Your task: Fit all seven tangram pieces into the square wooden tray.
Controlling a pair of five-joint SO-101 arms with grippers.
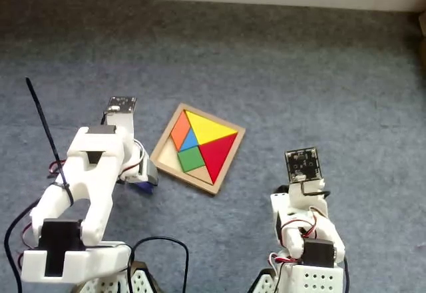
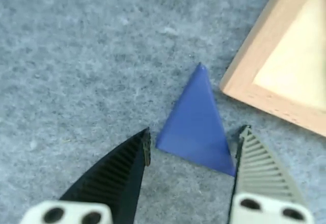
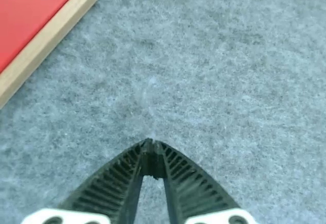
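Grey-blue carpet (image 1: 299,73) covers the whole working surface; a pale wall strip runs along its far edge.

Left arm (image 1: 86,180): white, based at the near left corner of the carpet and extended toward the tray's left side.

Right arm (image 1: 306,226): white, folded back at the near edge, right of the tray and apart from it.

Square wooden tray (image 1: 228,163): lies near the middle of the carpet, turned so one corner points toward the arms. Five pieces are seated in it:
- yellow triangle (image 1: 208,130) along the far right edge;
- red triangle (image 1: 218,154) along the near right edge;
- orange piece (image 1: 180,132) along the far left edge;
- green square (image 1: 191,159) at the centre, toward the near side;
- light blue triangle (image 1: 188,140) between the orange piece and the green square.

Bare wood shows along the tray's near left edge.

Dark blue triangle (image 2: 196,124): flat on the carpet, just outside the tray's near left edge, not touching the rim.

Left gripper (image 2: 195,132): jaws spread wide, one fingertip beside each base corner of the dark blue triangle; nothing is clamped.

Right gripper (image 3: 152,145): jaws closed tip to tip over bare carpet, holding nothing.
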